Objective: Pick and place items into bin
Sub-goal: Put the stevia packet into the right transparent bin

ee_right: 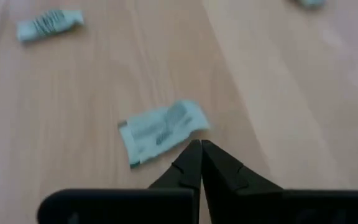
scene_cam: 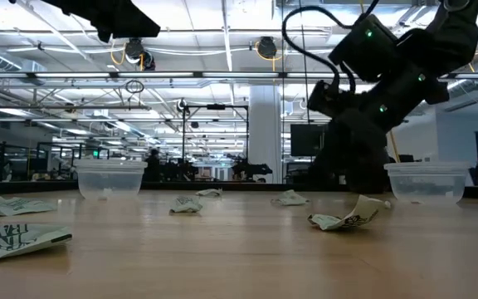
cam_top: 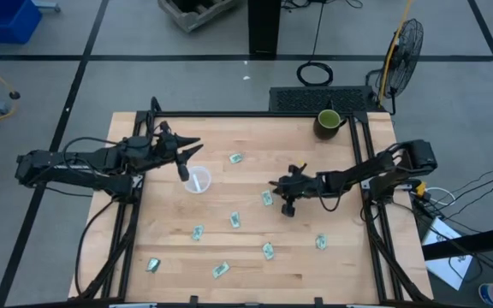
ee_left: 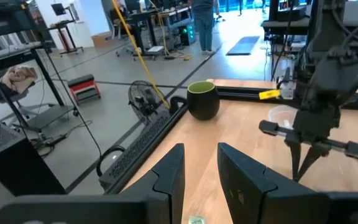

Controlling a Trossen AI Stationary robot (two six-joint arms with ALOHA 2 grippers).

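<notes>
Several small pale green-and-white packets lie flat on the wooden table point(cam_top: 255, 257), among them one point(cam_top: 267, 198) near the middle and one point(cam_top: 236, 158) farther back. My right gripper point(cam_top: 275, 185) is low over the middle of the table and shut. In the right wrist view its tips point(ee_right: 199, 148) stand at the edge of a packet point(ee_right: 160, 132). My left gripper point(cam_top: 188, 152) hangs open above a clear plastic cup point(cam_top: 198, 180) with nothing between its fingers point(ee_left: 166, 177). My right gripper slants down at the table with its shut fingertips point(ee_right: 191, 152) right beside one end point(ee_right: 191, 124) of a packet that lies flat on the wood. Nothing shows between the fingers. I cannot tell whether they touch the packet.
A dark green mug point(cam_top: 328, 121) stands at the table's far right corner. The low view shows two clear containers, one on the left point(scene_cam: 110, 178) and one on the right point(scene_cam: 426, 180). Black rails run along the table's left, right and far edges. A fan point(cam_top: 405, 47) stands on the floor beyond.
</notes>
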